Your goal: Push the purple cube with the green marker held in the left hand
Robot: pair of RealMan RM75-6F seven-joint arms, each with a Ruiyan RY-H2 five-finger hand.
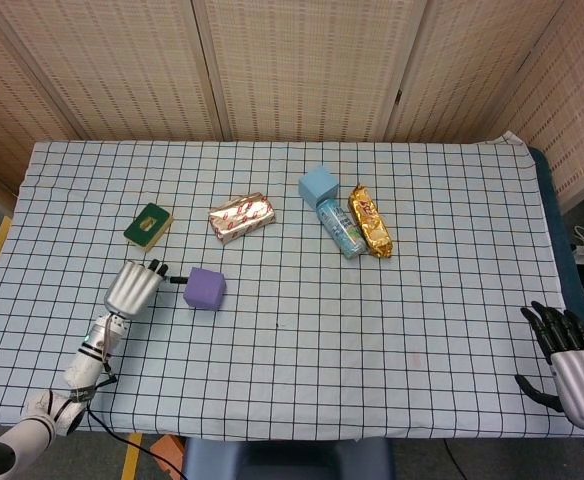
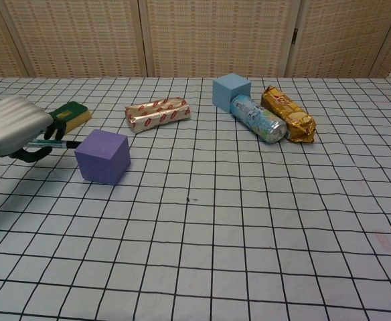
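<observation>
Fingers of the left hand (image 1: pixel 135 288) curl around the green marker (image 2: pixel 53 143) at the left of the frame, its dark tip pointing right and reaching the left face of the purple cube (image 1: pixel 205 288), which sits just right of the hand on the checked worktop (image 1: pixel 302 370). Above the hand lies a green sponge (image 1: pixel 148 225). Further right, in the upper middle, lie a foil-wrapped packet (image 1: pixel 241 217), a blue cube (image 1: pixel 317 185), a can (image 1: pixel 339 227) on its side and a gold snack bag (image 1: pixel 370 220). At the lower right corner, the right hand (image 1: pixel 572 368) holds nothing, fingers spread.
</observation>
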